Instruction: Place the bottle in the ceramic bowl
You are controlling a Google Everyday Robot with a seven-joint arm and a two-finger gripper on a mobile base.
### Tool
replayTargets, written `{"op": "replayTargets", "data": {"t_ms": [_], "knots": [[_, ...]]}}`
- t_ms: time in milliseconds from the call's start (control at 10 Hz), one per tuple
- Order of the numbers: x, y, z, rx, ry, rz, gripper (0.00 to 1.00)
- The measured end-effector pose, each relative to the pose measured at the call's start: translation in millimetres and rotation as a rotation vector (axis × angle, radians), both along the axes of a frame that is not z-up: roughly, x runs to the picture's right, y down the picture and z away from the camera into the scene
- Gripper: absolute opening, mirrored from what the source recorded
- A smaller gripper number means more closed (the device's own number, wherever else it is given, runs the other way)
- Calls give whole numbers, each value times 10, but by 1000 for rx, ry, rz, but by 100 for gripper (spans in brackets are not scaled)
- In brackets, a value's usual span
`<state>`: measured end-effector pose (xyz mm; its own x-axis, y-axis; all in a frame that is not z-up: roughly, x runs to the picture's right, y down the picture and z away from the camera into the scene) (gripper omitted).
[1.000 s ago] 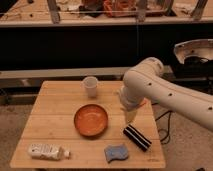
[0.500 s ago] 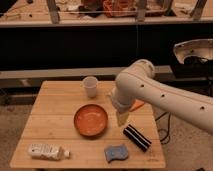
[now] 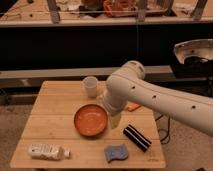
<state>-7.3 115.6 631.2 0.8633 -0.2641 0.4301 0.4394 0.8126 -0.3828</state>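
One bottle (image 3: 47,150) lying front-left, jaws just right of ceramic bowl (image 3: 91,120)

One high camera overlooks table (image 3: 55,106), hand (image 3: 115,121) mid-frame.

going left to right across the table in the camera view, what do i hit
bottle → ceramic bowl → blue sponge → black striped block. The pincer hangs by the bowl's right rim, level with the sponge across the picture, and the white cup sits straight behind the bowl, so both are left out.
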Motion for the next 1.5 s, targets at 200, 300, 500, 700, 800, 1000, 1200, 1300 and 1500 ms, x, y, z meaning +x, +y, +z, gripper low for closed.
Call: {"op": "replayTargets", "data": {"t_ms": [200,300,500,700,800,1000,1200,1300,1500], "knots": [[-193,44,-15,-4,-12,0,80],[-239,66,-26,-4,-18,-6,80],[-304,135,-35,-13,-38,-6,80],[-475,217,-7,-20,-63,-11,80],[-602,273,17,-25,-78,-11,80],[-778,382,64,-32,-110,-19,80],[-814,491,126,-39,-133,-22,80],[-923,576,174,-42,-151,-29,80],[-1175,724,231,-46,-182,-44,80]]}}
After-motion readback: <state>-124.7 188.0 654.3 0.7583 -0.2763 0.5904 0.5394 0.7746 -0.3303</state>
